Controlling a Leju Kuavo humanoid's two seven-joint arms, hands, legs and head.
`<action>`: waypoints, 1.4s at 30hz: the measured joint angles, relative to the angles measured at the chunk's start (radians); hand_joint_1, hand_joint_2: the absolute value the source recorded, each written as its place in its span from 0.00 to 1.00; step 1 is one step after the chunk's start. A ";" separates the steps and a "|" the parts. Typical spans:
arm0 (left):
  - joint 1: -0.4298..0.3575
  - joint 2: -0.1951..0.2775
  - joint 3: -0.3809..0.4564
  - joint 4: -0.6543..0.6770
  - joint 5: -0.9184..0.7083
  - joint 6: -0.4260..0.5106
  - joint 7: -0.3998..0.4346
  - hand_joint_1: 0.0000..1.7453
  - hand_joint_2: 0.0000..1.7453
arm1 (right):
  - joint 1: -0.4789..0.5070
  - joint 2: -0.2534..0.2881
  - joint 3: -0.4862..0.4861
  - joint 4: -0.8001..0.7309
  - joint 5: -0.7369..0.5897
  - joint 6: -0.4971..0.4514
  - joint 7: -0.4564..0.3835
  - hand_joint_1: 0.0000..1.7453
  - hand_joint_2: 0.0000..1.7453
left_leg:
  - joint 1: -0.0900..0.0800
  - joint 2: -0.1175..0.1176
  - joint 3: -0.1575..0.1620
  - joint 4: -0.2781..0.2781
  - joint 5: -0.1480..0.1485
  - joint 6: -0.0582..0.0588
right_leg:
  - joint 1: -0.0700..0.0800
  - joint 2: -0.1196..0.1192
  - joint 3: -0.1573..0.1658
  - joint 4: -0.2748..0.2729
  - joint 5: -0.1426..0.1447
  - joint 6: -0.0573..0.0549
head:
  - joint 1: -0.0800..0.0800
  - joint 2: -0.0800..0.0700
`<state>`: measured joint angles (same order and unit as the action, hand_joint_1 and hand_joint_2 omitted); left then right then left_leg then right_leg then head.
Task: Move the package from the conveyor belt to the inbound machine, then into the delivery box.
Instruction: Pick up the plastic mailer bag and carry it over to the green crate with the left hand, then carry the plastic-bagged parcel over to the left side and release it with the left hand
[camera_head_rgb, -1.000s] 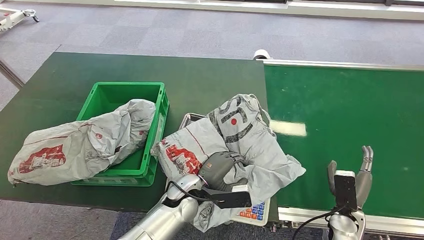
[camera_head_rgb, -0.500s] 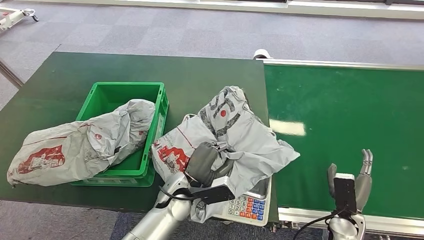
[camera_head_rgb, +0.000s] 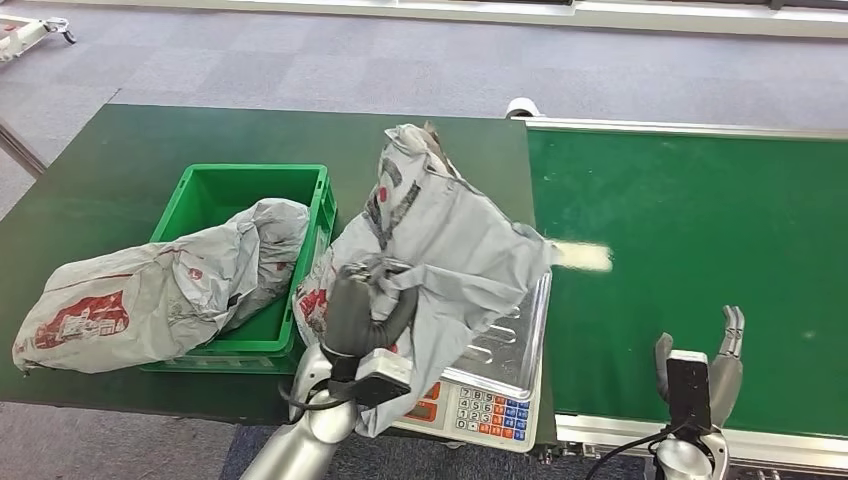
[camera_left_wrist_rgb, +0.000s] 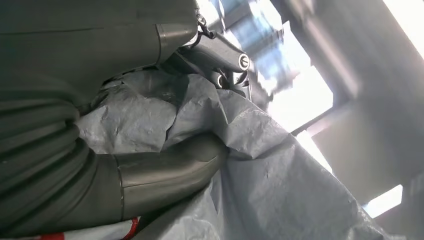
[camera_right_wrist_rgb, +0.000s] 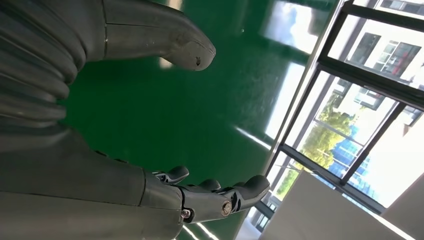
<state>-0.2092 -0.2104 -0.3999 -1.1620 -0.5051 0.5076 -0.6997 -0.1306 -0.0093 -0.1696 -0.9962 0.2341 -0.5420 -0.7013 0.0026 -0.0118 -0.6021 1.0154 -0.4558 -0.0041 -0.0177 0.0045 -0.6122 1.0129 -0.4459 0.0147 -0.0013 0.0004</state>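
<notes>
The left hand (camera_head_rgb: 352, 312) grips a crumpled grey plastic mailer package (camera_head_rgb: 440, 240) printed with red and dark markings, holding it above the flat steel-topped weighing scale (camera_head_rgb: 505, 345) with its keypad of white, blue and orange keys. The package stands tall, its upper end reaching up over the dark green table (camera_head_rgb: 120, 170), while its lower folds drape beside the scale's platter; whether they touch it cannot be told. The left wrist view shows the thick grey thumb (camera_left_wrist_rgb: 165, 167) pressed into the grey film (camera_left_wrist_rgb: 260, 165) – fingers clamped on the bag. A red dot and dark lettering show on the bag's upper side, but the letters are creased and cannot be read.

Left of the scale sits a green plastic crate (camera_head_rgb: 215, 195) – a second grey mailer bag (camera_head_rgb: 150, 290) with a red printed patch lies half in it, draped over its rim onto the table; its print is too small to read.

The right hand (camera_head_rgb: 700, 365) hovers over the bright green conveyor belt (camera_head_rgb: 690, 220) near its front edge, fingers (camera_right_wrist_rgb: 220, 195) apart, holding nothing.
</notes>
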 joint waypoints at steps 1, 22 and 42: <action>0.007 0.012 -0.001 -0.050 0.054 0.054 -0.002 1.00 1.00 | 0.002 0.000 0.000 0.000 -0.003 -0.003 0.000 0.00 1.00 | 0.000 0.000 0.000 0.000 0.000 0.000 | 0.000 0.000 0.000 0.000 0.000 0.000 | 0.000 0.000; 0.122 0.002 0.196 -0.934 0.557 -0.215 -0.004 1.00 1.00 | -0.001 -0.006 0.033 0.001 -0.054 -0.021 -0.001 0.00 1.00 | 0.001 0.001 -0.001 0.000 -0.001 -0.001 | 0.001 0.000 -0.001 0.000 -0.001 -0.001 | 0.000 0.000; 0.039 -0.010 0.349 -1.039 -0.017 0.187 0.011 1.00 1.00 | 0.018 -0.012 0.065 -0.045 -0.077 -0.064 -0.001 0.00 1.00 | 0.000 -0.002 0.005 0.000 -0.002 0.000 | 0.000 -0.002 0.005 0.000 -0.003 0.001 | 0.000 0.000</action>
<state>-0.1699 -0.2202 -0.0506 -2.2014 -0.5219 0.6950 -0.6889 -0.1122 -0.0209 -0.1041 -1.0414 0.1573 -0.6063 -0.7021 0.0025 -0.0133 -0.5975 1.0155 -0.4582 -0.0041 -0.0179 0.0027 -0.6068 1.0128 -0.4488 0.0160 -0.0014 0.0004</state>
